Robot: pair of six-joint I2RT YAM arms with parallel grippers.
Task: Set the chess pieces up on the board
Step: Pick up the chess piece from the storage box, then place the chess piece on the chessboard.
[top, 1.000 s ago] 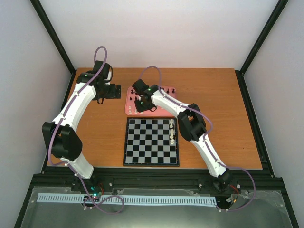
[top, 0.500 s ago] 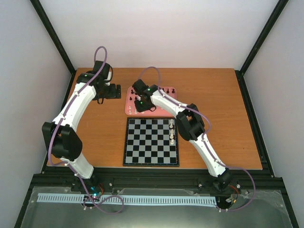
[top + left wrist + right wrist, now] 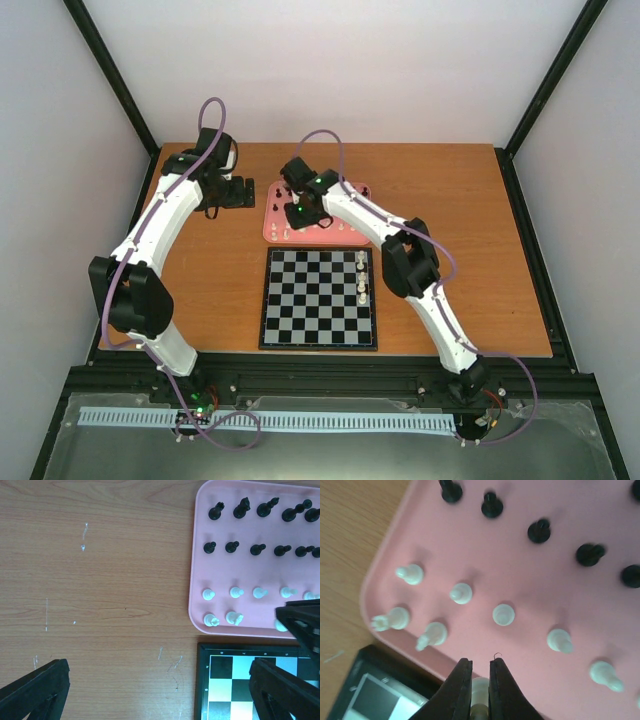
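My right gripper point(image 3: 480, 663) is shut on a cream-white chess piece point(image 3: 480, 687), held just above the near rim of the pink tray point(image 3: 535, 585). More white pieces point(image 3: 503, 614) and black ones point(image 3: 539, 531) stand in rows on that tray. In the top view the right gripper point(image 3: 297, 214) hangs over the tray's left part. The board point(image 3: 300, 300) lies just in front of the tray, with about five white pieces point(image 3: 361, 277) in its right-hand column. My left gripper point(image 3: 160, 695) is open over bare wood, left of the board's corner point(image 3: 202, 680); nothing lies between its fingers point(image 3: 35, 690).
The pink tray point(image 3: 271, 231) sits behind the board at the table's middle back. The left arm point(image 3: 160, 215) reaches along the table's left side. Black frame posts point(image 3: 115, 75) and white walls close in the table.
The right gripper's jaws have closed on a white piece at the tray's near edge, and the arm's wrist has shifted slightly backward. The left arm has not moved.
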